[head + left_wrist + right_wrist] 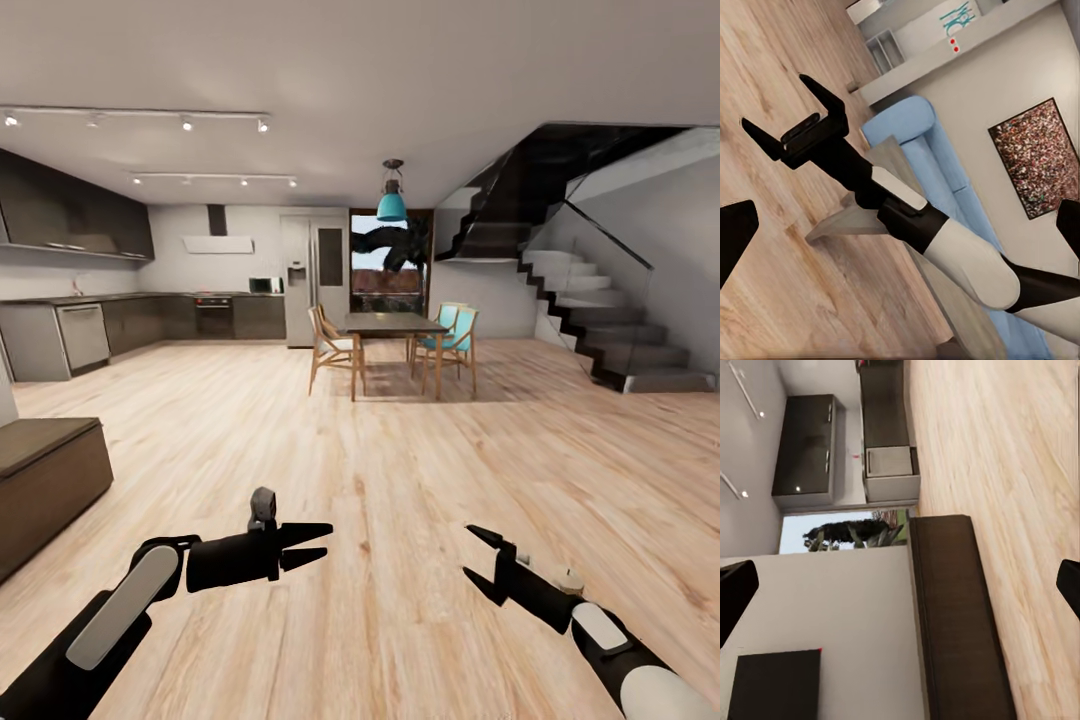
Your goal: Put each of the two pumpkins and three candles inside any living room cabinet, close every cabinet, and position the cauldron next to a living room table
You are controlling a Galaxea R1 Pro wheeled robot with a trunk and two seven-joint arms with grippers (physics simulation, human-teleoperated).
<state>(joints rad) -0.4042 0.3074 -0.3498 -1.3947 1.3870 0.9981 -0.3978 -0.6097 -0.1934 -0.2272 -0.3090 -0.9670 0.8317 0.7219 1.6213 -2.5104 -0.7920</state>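
A candle shows on the floor by my right arm; the pumpkins and cauldron are out of view. A low dark-brown cabinet (45,480) stands by the wall at the left edge of the head view. It also runs along the wall in the right wrist view (952,622), and I see no open drawer on it. My left gripper (325,540) hovers above the bare floor, open and empty. My right gripper (470,552) hangs level with it to the right, jaws spread wide and empty. The left wrist view shows that right gripper (776,101) side-on.
Ahead is a dark dining table (385,322) with wooden and teal chairs, a kitchen at back left, and a staircase (600,330) at right. A blue sofa (922,142) and a grey low table (851,219) lie to my right. Wide wooden floor (400,460) lies between.
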